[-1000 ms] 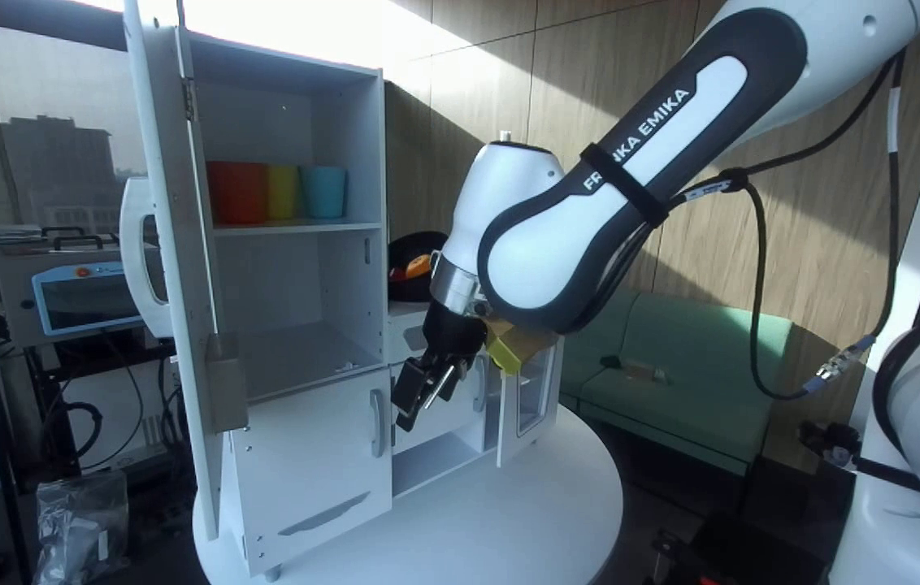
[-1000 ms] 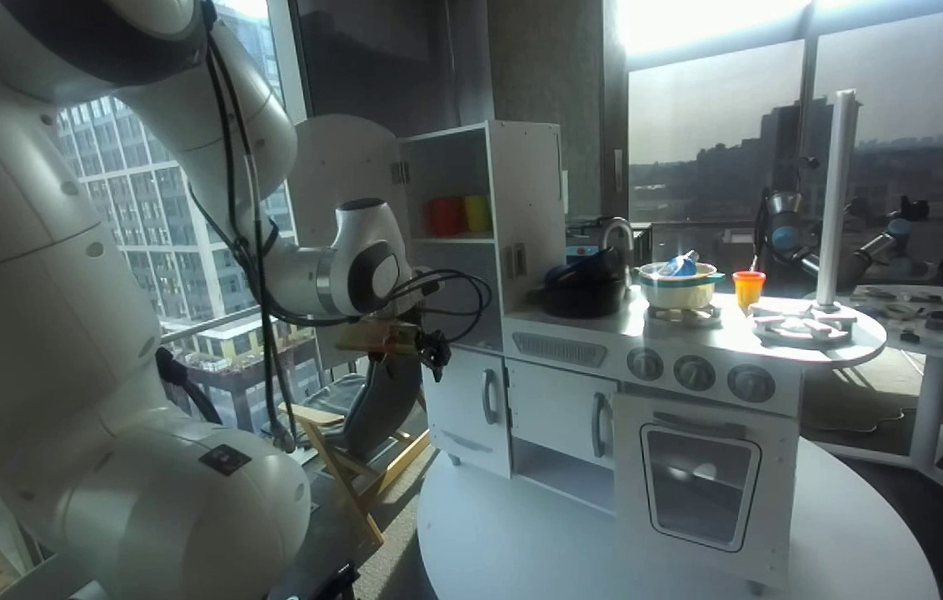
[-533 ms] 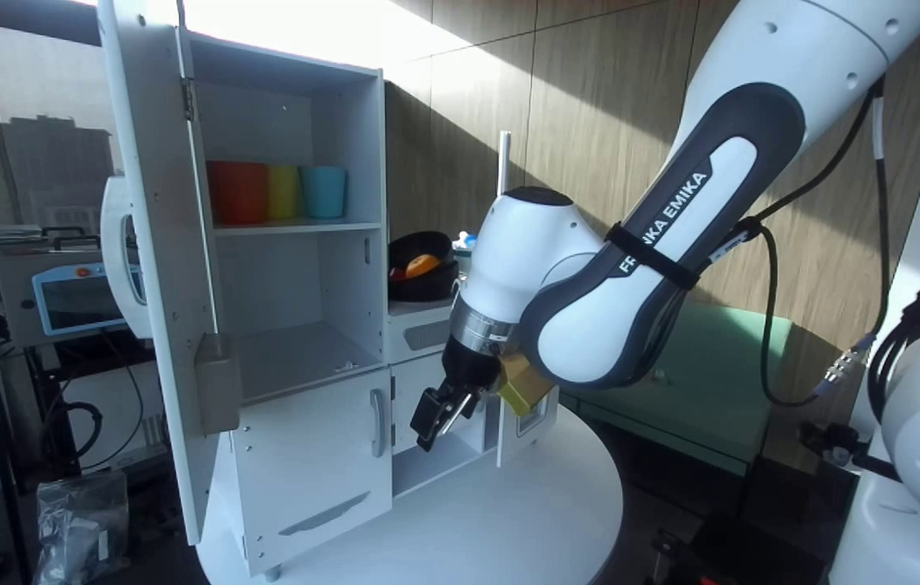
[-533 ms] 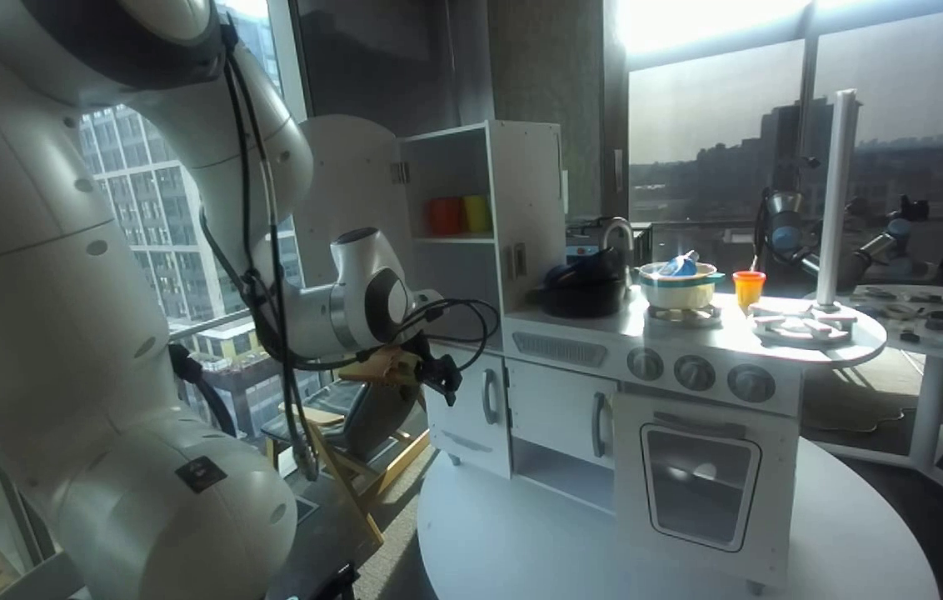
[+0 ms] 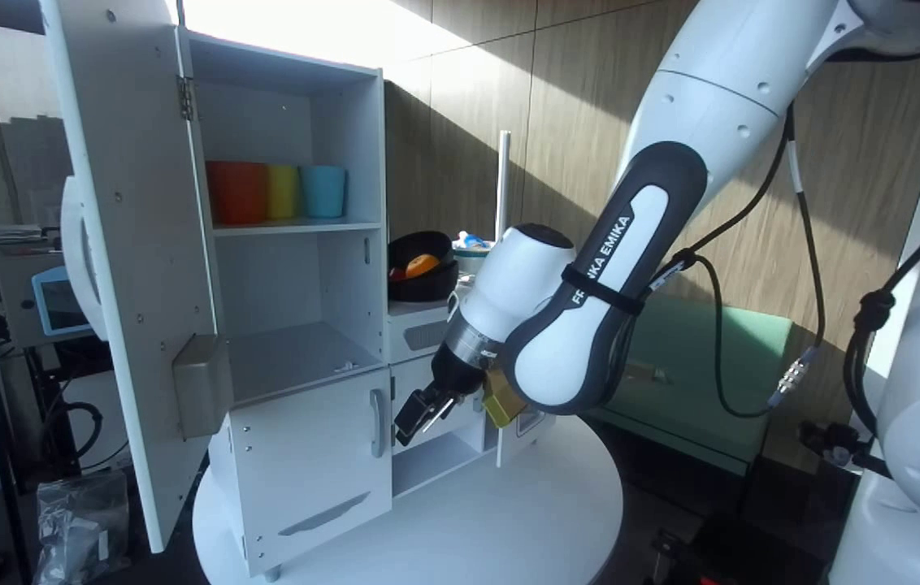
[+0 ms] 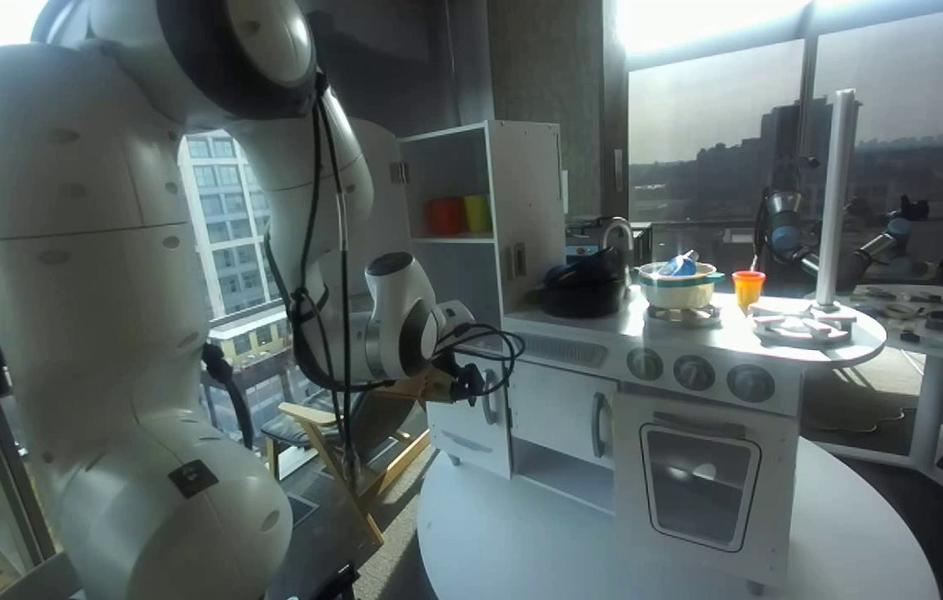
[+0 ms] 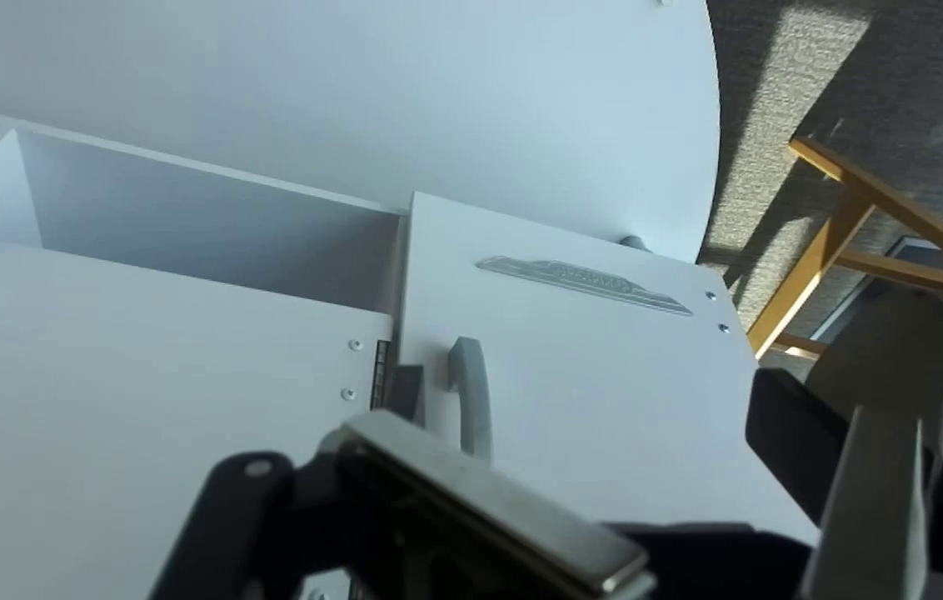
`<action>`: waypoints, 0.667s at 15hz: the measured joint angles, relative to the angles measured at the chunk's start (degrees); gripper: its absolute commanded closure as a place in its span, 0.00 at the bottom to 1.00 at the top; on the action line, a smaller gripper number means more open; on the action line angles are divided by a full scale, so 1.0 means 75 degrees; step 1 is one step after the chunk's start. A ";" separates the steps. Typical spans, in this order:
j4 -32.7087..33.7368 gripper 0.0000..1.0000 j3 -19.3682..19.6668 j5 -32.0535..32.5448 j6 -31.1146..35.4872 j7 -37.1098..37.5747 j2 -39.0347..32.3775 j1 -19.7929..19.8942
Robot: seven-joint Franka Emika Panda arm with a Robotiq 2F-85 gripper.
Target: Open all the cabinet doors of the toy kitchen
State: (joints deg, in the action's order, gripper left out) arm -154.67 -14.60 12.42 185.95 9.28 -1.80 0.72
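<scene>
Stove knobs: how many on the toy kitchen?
3, in an exterior view, in a row above the windowed door: picture-left knob, middle knob, picture-right knob. All show fully.

A red-orange cup [image 5: 237, 193], yellow cup [image 5: 283, 193] and blue cup [image 5: 323, 192] in a row (green sofa [image 5: 679, 418] well apart)

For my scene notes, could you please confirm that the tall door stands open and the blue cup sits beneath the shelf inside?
Almost: the blue cup sits on the shelf, not beneath it, as an exterior view shows; the tall door is open.
</scene>
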 measured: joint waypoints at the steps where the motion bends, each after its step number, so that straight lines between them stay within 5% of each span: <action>1: 0.0122 0.00 0.0038 -0.0050 0.0261 -0.0188 -0.0324 -0.0074; 10: 0.1345 0.00 -0.0685 0.0901 0.0438 -0.0600 -0.1545 0.1396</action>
State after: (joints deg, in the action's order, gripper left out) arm -144.59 -19.73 19.18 189.23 4.78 -13.39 11.20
